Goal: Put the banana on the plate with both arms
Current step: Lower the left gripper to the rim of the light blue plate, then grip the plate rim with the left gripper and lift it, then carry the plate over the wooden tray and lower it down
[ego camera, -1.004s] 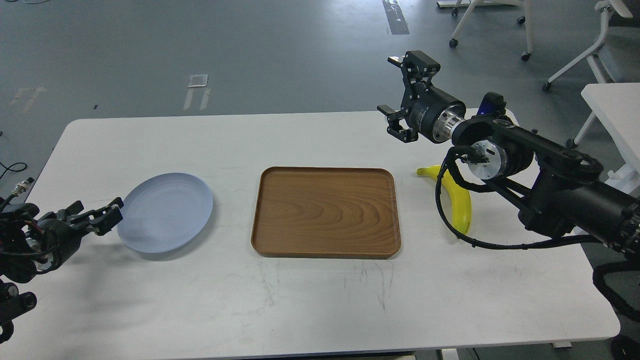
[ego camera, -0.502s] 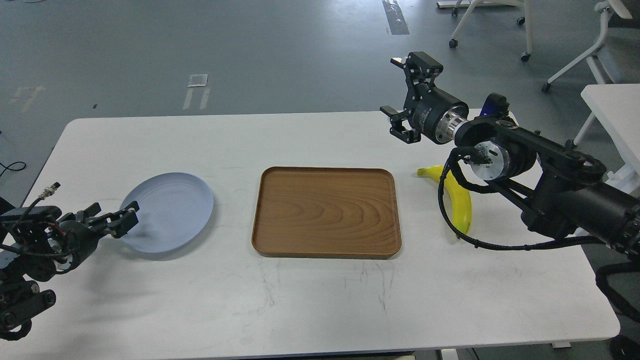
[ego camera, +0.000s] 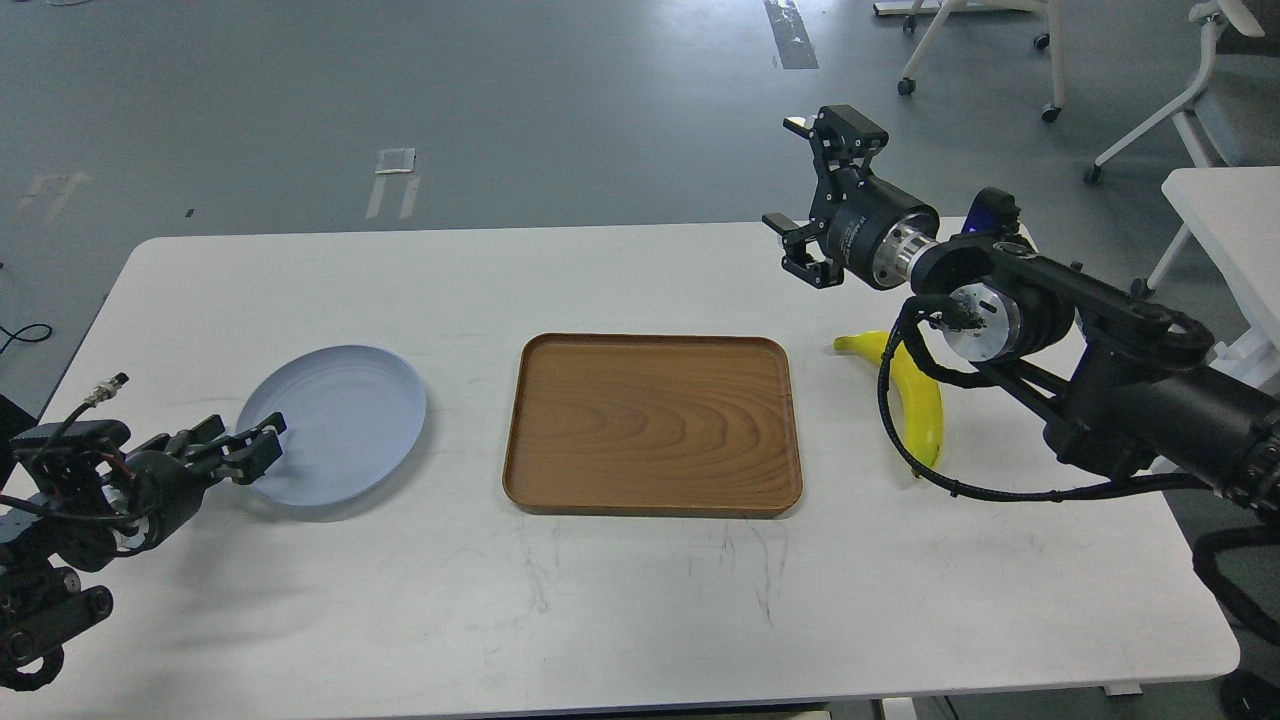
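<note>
The pale blue-grey plate (ego camera: 340,415) lies flat on the left of the white table (ego camera: 600,600). My left gripper (ego camera: 245,447) is low over the table at the plate's near-left rim. Its two fingers are slightly apart and I see nothing held between them. The yellow banana (ego camera: 925,405) lies on the table right of the tray, partly crossed by a black cable of my right arm. My right gripper (ego camera: 790,190) is wide open and empty. It hangs in the air above the table's far edge, beyond and left of the banana.
A rectangular brown wooden tray (ego camera: 650,425) sits in the middle of the table between plate and banana. White chairs (ego camera: 1180,110) and another white table (ego camera: 1235,225) stand on the grey floor at the back right.
My left gripper has moved right and a little down to the plate's near-left rim. The plate's near edge has not moved in the view. The right arm has shifted very slightly right.
</note>
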Action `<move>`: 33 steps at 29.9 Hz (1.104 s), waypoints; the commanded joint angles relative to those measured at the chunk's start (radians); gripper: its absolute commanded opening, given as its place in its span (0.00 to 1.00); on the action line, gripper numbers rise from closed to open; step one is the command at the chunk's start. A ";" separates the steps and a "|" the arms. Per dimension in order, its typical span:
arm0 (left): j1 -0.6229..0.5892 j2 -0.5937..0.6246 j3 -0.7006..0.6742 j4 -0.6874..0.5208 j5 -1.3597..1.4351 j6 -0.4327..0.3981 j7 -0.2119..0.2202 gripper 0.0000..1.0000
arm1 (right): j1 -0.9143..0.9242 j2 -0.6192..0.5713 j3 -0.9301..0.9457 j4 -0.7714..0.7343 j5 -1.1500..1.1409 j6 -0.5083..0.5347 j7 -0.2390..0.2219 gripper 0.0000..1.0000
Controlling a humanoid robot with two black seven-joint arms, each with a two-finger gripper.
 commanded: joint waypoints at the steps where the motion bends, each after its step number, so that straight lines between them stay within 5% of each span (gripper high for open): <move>1: 0.001 0.001 0.000 0.001 -0.001 -0.004 -0.003 0.03 | -0.002 -0.001 0.000 0.000 -0.001 -0.002 0.000 1.00; 17: -0.025 0.001 -0.026 -0.005 -0.033 -0.030 -0.038 0.00 | -0.011 -0.001 0.001 0.002 0.000 -0.003 0.004 1.00; 24: -0.083 0.030 -0.020 -0.103 -0.025 -0.041 -0.038 0.00 | -0.008 -0.001 0.003 0.005 0.000 -0.003 0.004 1.00; 30: -0.267 0.107 -0.032 -0.215 -0.031 -0.244 -0.038 0.00 | 0.006 -0.001 0.003 0.006 -0.001 -0.003 0.004 1.00; 33: -0.283 0.116 -0.041 -0.291 -0.028 -0.257 -0.038 0.00 | 0.007 -0.001 0.005 0.006 0.000 -0.003 0.003 1.00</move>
